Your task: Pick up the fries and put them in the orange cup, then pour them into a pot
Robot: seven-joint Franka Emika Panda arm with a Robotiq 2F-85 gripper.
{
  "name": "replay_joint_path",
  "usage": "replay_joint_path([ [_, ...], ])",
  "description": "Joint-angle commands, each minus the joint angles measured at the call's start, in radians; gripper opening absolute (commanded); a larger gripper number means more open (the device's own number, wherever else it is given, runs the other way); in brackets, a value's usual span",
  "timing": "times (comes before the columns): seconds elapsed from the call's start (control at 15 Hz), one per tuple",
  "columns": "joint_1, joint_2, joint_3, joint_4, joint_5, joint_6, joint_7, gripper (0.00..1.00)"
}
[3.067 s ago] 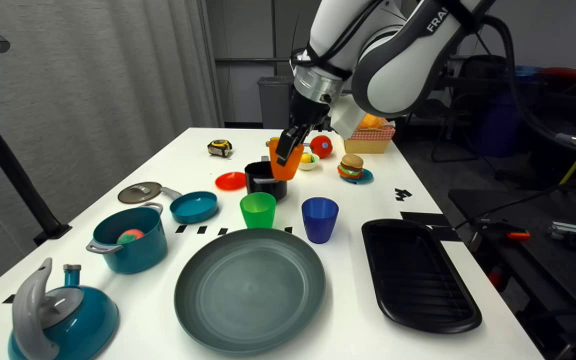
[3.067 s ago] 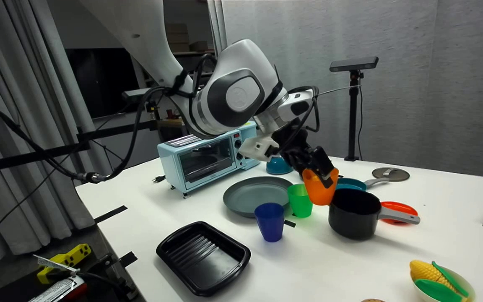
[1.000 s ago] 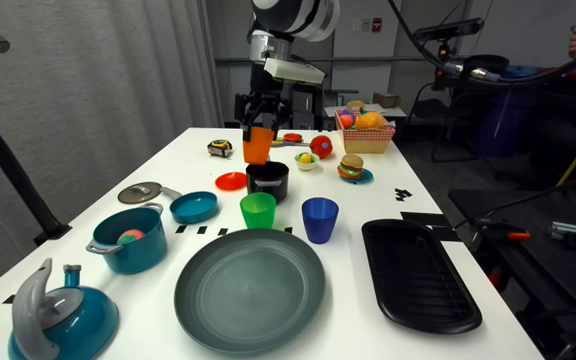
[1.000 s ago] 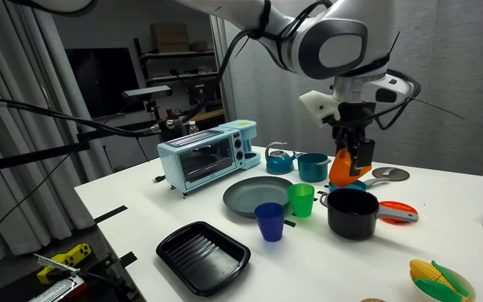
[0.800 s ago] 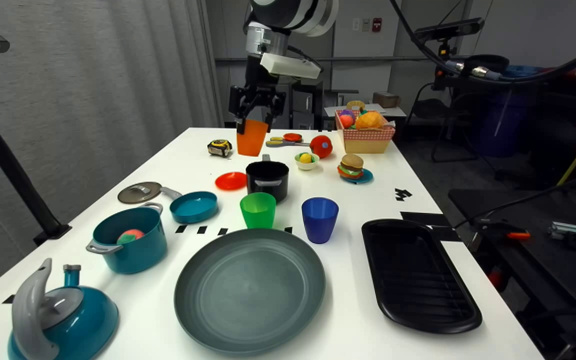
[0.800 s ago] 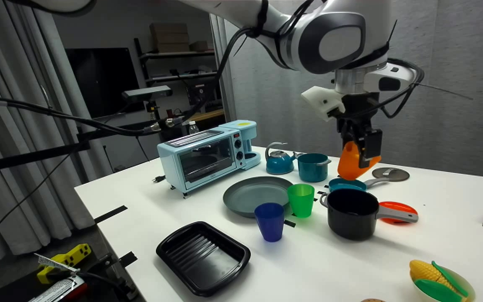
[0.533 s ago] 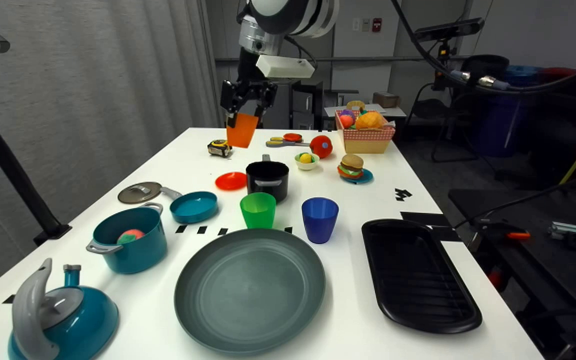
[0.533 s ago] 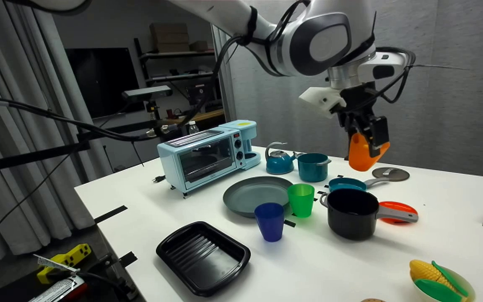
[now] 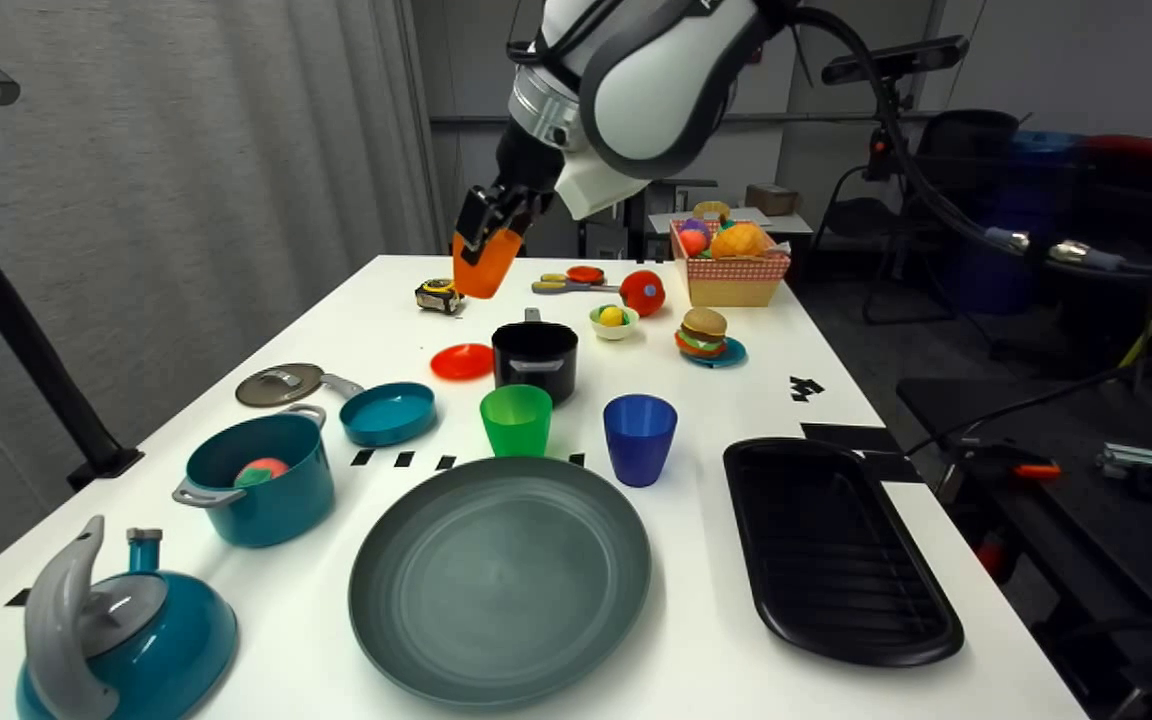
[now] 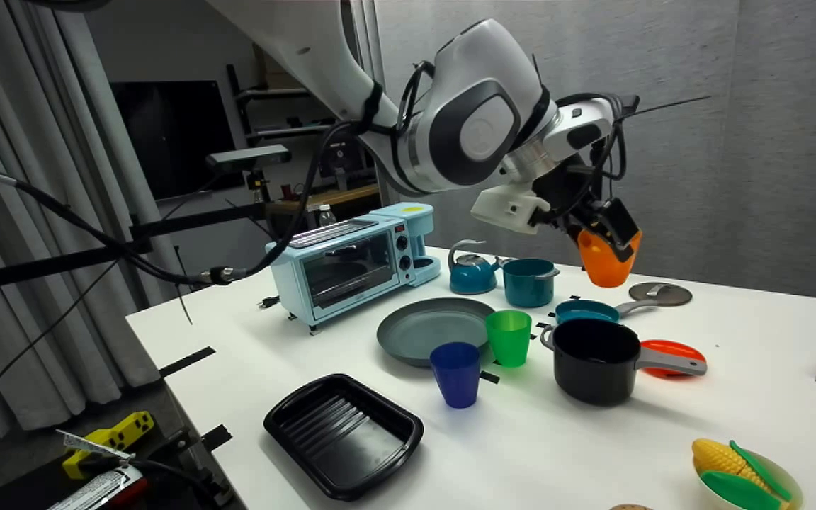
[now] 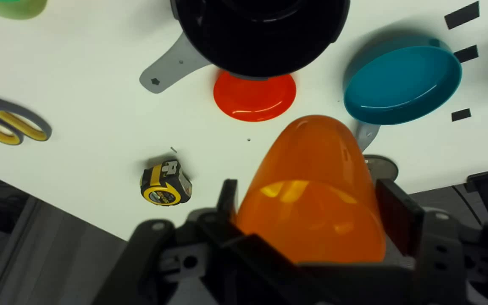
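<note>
White table point(image 9: 696, 640) carries 1 black pot point(image 10: 592, 368), 1 blue cup point(image 9: 640, 440).

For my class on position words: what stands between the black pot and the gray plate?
In both exterior views, the green cup stands between the black pot and gray plate; the blue cup is to one side.

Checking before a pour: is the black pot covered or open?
Open: both exterior views show the black pot uncovered, its inside visible.

The plain orange cup point(image 10: 605, 269) was held aloft over the tabletop point(image 10: 557, 453), tilted, base downward.
</note>
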Motion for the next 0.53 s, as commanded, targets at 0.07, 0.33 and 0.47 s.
replay_joint_path([
  [0.07,0.208,-0.042,-0.236,-0.21,-0.069,0.284,0.079,0.56],
  [0.33,0.391,0.015,-0.412,-0.31,0.012,0.49,0.05,0.56],
  [0.47,0.442,0.05,-0.44,-0.339,0.051,0.555,0.048,0.56],
])
